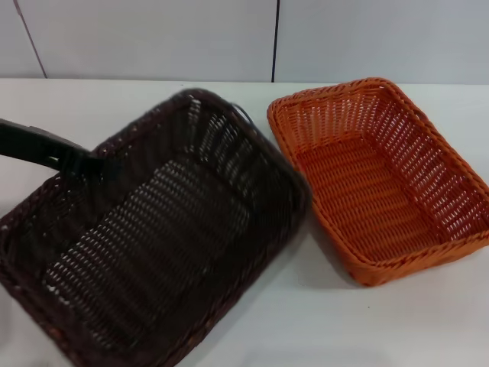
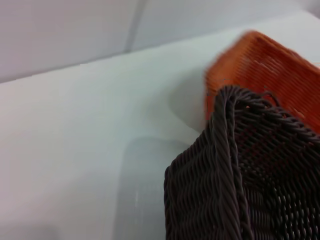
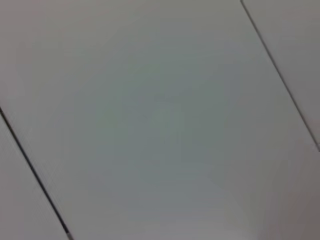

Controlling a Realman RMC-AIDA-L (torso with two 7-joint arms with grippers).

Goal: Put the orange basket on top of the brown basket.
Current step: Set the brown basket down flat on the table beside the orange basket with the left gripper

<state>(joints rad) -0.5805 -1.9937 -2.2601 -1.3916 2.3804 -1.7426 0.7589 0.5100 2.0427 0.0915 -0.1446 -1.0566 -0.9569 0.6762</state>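
The brown basket point(image 1: 145, 237) fills the near left of the head view, tilted, with its near-left part raised toward the camera and its far right corner just beside the orange basket point(image 1: 382, 180). The left gripper point(image 1: 80, 162) reaches in from the left to the brown basket's left rim; it is clamped on the rim. The orange basket sits flat on the white counter point(image 1: 321, 321) to the right. Behind runs a pale panelled wall point(image 1: 153, 38). The right gripper is out of sight.

Bright orange weave on the orange basket point(image 1: 382, 180), near-black brown weave on the brown basket point(image 1: 145, 237), white table point(image 1: 336, 321)
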